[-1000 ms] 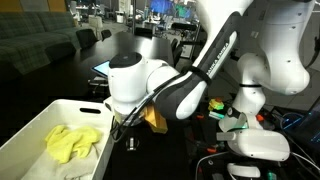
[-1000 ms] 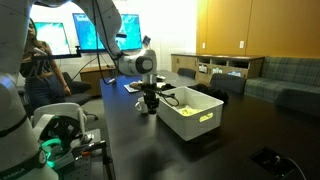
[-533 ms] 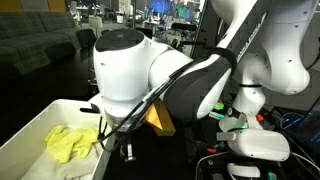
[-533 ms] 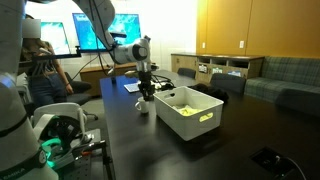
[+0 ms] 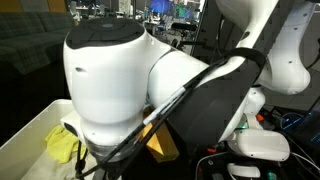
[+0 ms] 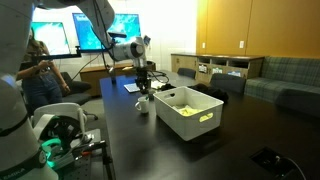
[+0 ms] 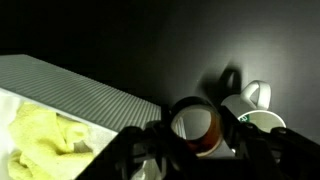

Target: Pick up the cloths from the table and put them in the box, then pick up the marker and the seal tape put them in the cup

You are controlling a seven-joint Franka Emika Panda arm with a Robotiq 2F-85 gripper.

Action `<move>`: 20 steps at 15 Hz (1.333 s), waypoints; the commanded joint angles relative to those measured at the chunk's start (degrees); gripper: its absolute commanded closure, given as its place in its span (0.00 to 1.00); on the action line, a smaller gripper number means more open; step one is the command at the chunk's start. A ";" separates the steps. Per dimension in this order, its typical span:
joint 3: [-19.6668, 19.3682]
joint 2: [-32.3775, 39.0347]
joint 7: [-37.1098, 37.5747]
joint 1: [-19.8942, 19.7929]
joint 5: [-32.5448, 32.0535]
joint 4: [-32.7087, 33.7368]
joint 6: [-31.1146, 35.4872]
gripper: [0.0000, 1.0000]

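My gripper is shut on the seal tape, a brown roll held between its dark fingers. In the wrist view the roll hangs just left of the white cup, which stands on the black table. In an exterior view the gripper hovers above the cup, beside the box. A yellow cloth lies inside the box, and an exterior view shows this cloth too. I cannot make out a second cloth or the marker.
The arm's white body fills most of an exterior view and hides the table there. A person stands behind the table by monitors. Another robot base stands at the table's near corner.
The gripper has risen with the tape and shifted a little away from the box toward the cup. The arm has swung closer to the camera, now covering that exterior view.
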 commanded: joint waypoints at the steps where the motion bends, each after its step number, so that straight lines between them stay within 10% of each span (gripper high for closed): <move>1: -0.03 5.29 0.78 1.79 -1.97 6.24 -1.23 0.75; 20: -3.49 15.87 -0.52 12.50 -5.18 19.81 -2.30 0.75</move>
